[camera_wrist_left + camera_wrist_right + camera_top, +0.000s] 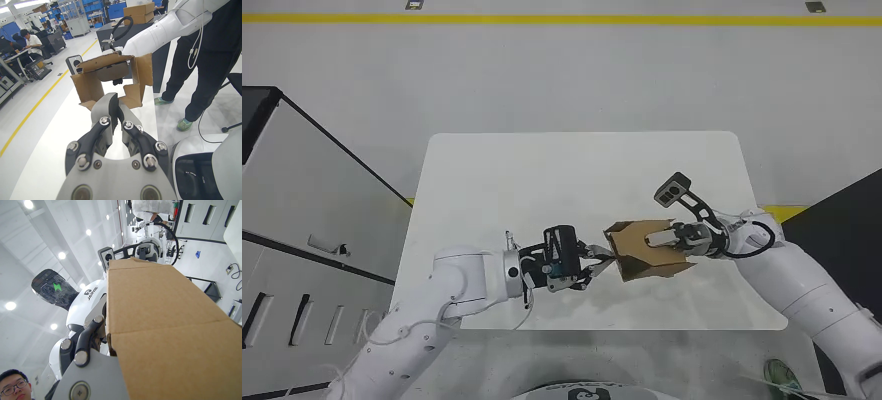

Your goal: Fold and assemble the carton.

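Two grippers on one carton here. The carton (647,262) is plain brown corrugated cardboard, opened up into a rough tube shape. It sits over the white table (542,180), towards the robot's edge and about mid-width, right between the two arms.

The left gripper (600,264) comes in from the robot's left side. In the left wrist view its fingers (105,106) are squeezed nearly together, with nothing between the black pads and the tips close to a notched flap at the carton's (88,86) open end. That open end faces this gripper (116,98). The other flaps are splayed outwards, one to each side, with a ragged-edged panel across the top. You can look straight through the inside to the far end.

The right gripper (660,240) meets the carton from the opposite end. In the right wrist view a big flat cardboard wall (160,313) runs straight out from the gripper body, and one finger (99,326) lies tight against its outer face. The other finger is hidden behind the cardboard, so I'd say it's clamped on that wall, but I'm only going by the one visible side
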### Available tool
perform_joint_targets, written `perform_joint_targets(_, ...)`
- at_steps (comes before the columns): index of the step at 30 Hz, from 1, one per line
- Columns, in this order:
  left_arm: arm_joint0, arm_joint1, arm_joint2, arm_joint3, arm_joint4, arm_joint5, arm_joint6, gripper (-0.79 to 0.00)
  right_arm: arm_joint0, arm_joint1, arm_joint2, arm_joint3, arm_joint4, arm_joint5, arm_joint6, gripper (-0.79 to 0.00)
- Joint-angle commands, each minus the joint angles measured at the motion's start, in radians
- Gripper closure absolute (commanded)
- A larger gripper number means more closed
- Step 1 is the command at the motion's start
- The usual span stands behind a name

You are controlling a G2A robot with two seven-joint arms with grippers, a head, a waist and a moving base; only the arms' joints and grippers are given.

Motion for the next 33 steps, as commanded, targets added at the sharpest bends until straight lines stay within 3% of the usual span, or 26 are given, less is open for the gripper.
perform_joint_targets(1,-0.006,-0.001,0.008,0.002,0.004,0.000,-0.003,0.000,0.001,-0.001,-0.002,0.003,-0.002,0.000,0.000,0.000)
perform_joint_targets(14,-0.035,-0.005,0.034,0.014,0.010,0.007,-0.005,0.000,0.007,-0.002,-0.008,0.020,-0.007,0.000,0.000,0.000)
perform_joint_targets(33,-0.008,0.002,0.004,0.005,0.013,0.024,0.013,0.000,-0.015,-0.011,0.009,0.032,0.003,0.000,0.000,0.000)
